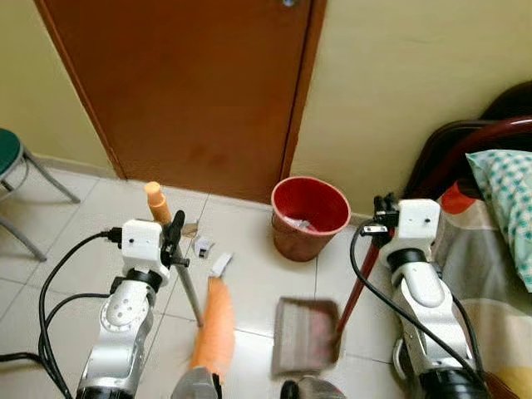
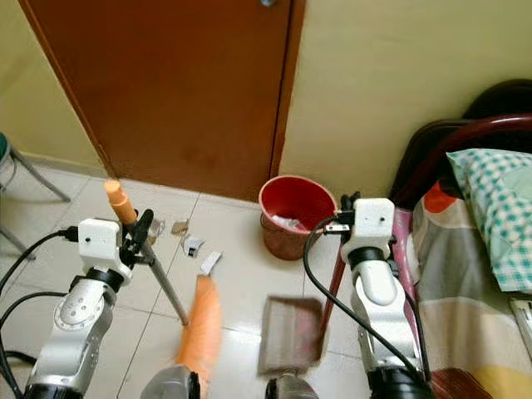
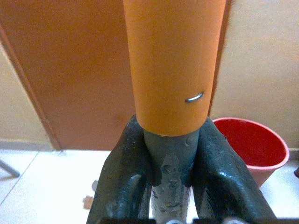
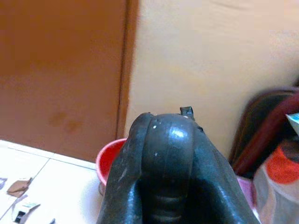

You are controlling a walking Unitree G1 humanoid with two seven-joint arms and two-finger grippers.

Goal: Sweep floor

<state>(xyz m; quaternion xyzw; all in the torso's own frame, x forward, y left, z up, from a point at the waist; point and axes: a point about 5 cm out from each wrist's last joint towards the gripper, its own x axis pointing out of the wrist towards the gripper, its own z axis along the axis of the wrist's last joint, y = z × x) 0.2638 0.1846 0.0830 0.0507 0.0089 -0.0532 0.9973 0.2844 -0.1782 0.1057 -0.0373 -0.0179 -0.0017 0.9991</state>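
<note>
Far left, a green stool [image 1: 10, 150] is sitting by the wall. We are holding the broom [image 1: 184, 278] with the left gripper [image 1: 172, 235], fingers [image 3: 122, 186] clamped tight on the grey shaft just under the orange grip (wrist view confirms it), and the orange bristle head is resting low on the white tile floor [image 1: 249, 283]. Paper scraps [image 1: 204, 246] are lying just ahead of the bristles, in front of the brown door [image 1: 199, 91]. Next, the dustpan [image 1: 305, 334] is sitting flat beside the bristles, its red handle running up to the right gripper [image 1: 384, 218], fingers closed around the top. The red bin [image 1: 309, 218] is standing behind, against the wall. A bed [image 1: 490, 249] is at far right.

Risks, we're guessing: scraps are lying off to one side of the pan, so a careless stroke could be flicking them past it or under the door; the dangling cables could be snagging the shaft.
</note>
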